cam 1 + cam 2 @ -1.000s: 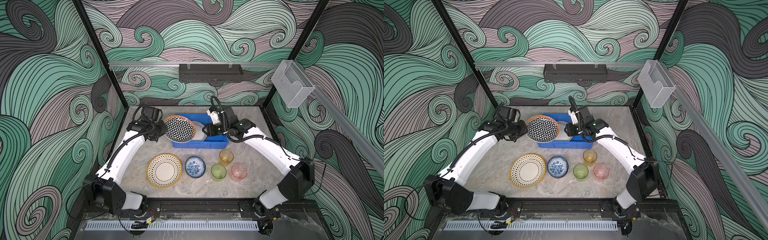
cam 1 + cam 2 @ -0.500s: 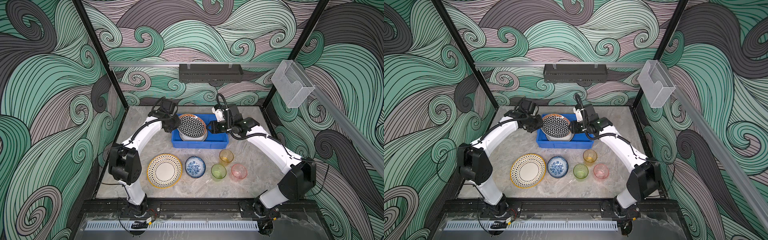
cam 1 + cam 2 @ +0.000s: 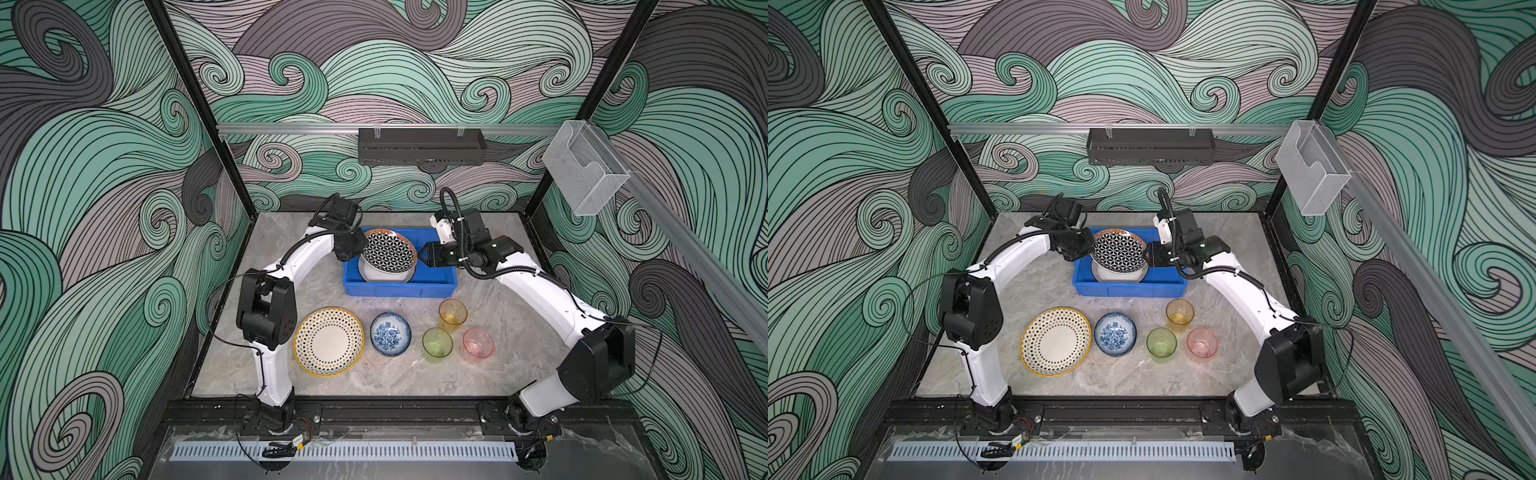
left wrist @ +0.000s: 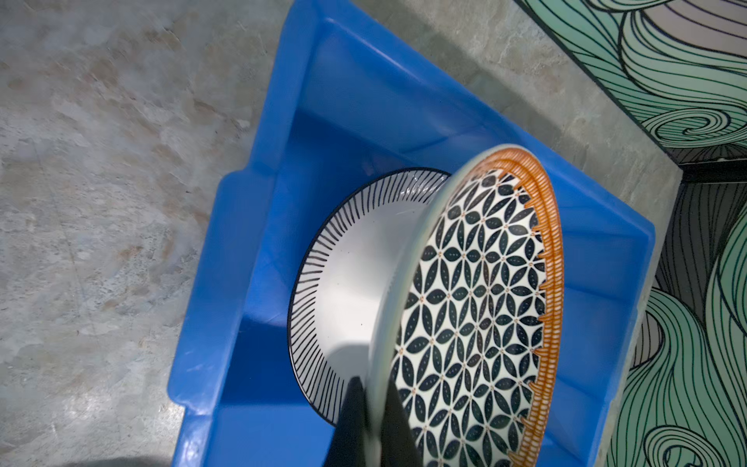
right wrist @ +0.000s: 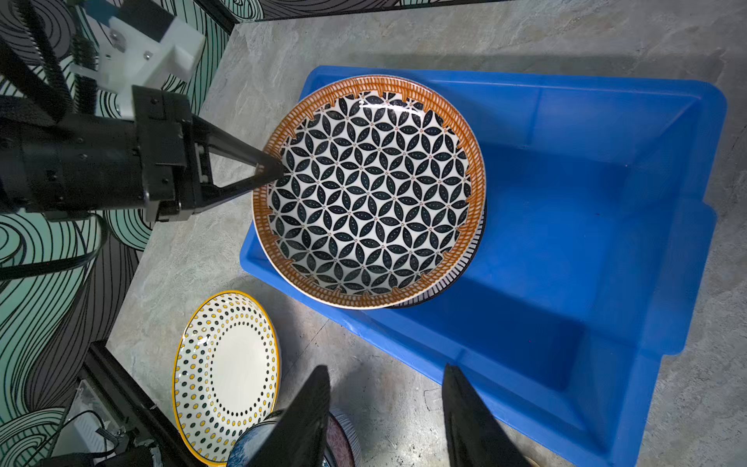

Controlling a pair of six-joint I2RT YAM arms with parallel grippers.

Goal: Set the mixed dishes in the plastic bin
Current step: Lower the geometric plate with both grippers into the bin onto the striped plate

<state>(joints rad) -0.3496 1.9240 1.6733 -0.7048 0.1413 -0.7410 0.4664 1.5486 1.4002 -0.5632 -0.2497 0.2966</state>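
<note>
Swirling green and grey waves cover the walls around a grey marbled bench (image 3: 415,378), and toward its back stands the blue plastic bin (image 3: 399,289). In the bin's left half the striped-rim plate (image 4: 343,283) lies flat on the bottom. Over it hangs the star-patterned plate (image 3: 388,249), tilted, its orange-edged rim pinched at the left side by the left end effector (image 5: 275,170), whose 2 fingers are clenched on it. From where I stand, whether that plate's lower edge touches the striped one cannot be told. The right end effector (image 3: 423,255) hovers over the bin near the plate's right edge, jaws parted and holding nothing. In front of the bin, out on the bench, sit the dotted-rim plate (image 3: 328,340) and, just beside it, the blue-floral bowl (image 3: 390,334). To their right are 3 cups: the orange cup (image 3: 453,313) nearest the bin, with the green cup (image 3: 437,343) and the pink cup (image 3: 478,343) side by side in front of it. A long black tray (image 3: 422,145) hangs on the back wall rail, and a clear holder (image 3: 584,166) is fixed to the right-hand rail.
</note>
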